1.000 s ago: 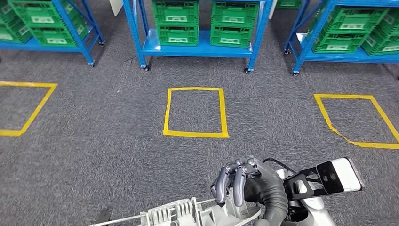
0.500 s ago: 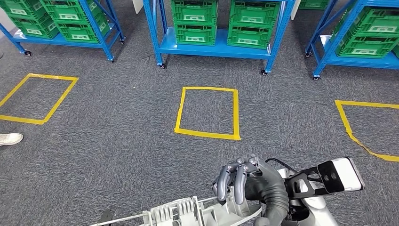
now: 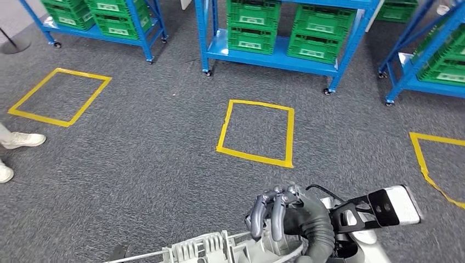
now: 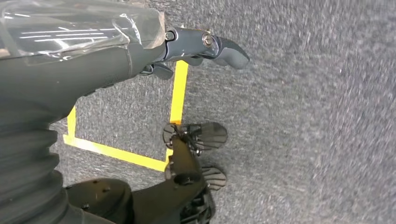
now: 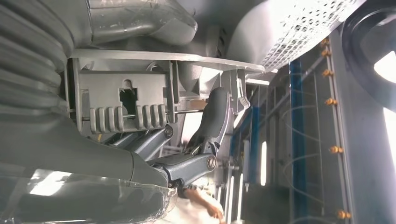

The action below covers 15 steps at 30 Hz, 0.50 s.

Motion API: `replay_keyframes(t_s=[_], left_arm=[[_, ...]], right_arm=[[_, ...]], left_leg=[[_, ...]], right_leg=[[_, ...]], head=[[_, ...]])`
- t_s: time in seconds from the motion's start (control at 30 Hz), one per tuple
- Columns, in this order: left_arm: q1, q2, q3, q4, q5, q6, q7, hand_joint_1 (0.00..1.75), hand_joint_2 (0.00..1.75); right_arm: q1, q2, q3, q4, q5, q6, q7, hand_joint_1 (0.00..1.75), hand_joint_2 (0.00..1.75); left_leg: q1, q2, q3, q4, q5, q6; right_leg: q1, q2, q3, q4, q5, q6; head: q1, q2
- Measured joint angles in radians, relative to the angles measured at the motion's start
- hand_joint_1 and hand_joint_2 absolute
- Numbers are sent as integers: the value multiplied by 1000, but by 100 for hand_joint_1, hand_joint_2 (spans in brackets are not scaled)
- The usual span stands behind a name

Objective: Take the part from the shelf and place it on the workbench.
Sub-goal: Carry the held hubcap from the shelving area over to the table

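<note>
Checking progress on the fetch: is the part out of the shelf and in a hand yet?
Out. The right hand grips the grey part low in the head view, well away from the blue shelf across the carpet.

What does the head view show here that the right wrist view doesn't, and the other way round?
Head view alone: blue shelves with green crates, yellow tape squares on grey carpet, and a person's white shoes. Right wrist view alone: the grey part's underside up close, with its ribbed face and notched opening, and blurred blue uprights behind. Both: the right hand gripping the grey part.
</note>
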Motion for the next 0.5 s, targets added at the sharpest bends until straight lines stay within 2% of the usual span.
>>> replay_keyframes(t_s=[0.07,0.1,0.13,0.17,0.23,0.27,0.3,0.33,0.4,0.47,0.5], left_arm=[[0,-2,1,0,0,-1,0,0,175],[0,-3,2,0,0,-1,0,0,175],[1,-4,2,0,0,-2,0,0,175],[2,-5,3,0,0,-2,0,0,175],[2,-7,3,0,0,-3,0,0,175],[2,-8,4,0,0,-3,0,0,175],[2,-8,5,0,0,-3,0,0,175],[3,-8,6,0,0,-3,0,0,175],[6,-8,7,0,-1,-3,0,0,175],[8,-9,7,0,-2,-3,0,0,175],[8,-9,8,0,-2,-4,0,0,175]], right_arm=[[2,0,0,0,2,0,2,175,175],[4,-1,0,0,2,0,3,175,175],[5,-1,0,0,3,0,4,175,175],[5,-1,0,0,3,0,5,175,175],[5,-1,0,0,3,0,6,175,175],[5,-1,0,0,3,0,6,175,175],[5,-1,0,0,3,0,8,175,175],[5,0,0,0,4,1,10,175,175],[5,0,0,-1,5,3,13,175,175],[3,1,0,-1,6,4,15,175,175],[3,2,0,-1,6,5,15,175,175]], left_leg=[[-1,-18,-3,0,3,4],[-1,-27,-3,0,3,5],[-1,-37,-4,1,3,4],[0,-48,-3,2,3,4],[2,-70,-4,9,0,-1],[1,-79,-7,16,-3,-7],[0,-87,-11,21,-6,-13],[0,-92,-14,25,-7,-19],[4,-97,-19,26,-7,-30],[6,-71,-32,52,-25,-41],[7,-51,-52,95,-50,-45]], right_leg=[[-1,23,-63,136,-56,-5],[-1,27,-90,191,-72,-3],[-2,29,-101,212,-74,2],[-5,30,-92,193,-60,11],[-14,45,-29,60,-4,30],[-17,54,2,-4,19,32],[-18,62,24,-48,33,29],[-16,66,33,-66,38,21],[-11,57,34,-67,41,4],[-14,47,36,-70,44,-7],[-15,42,36,-71,44,-12]], head=[[2,0],[2,0],[2,0],[2,0],[3,0],[2,0],[2,0],[2,0],[2,0],[0,0],[-2,0]])
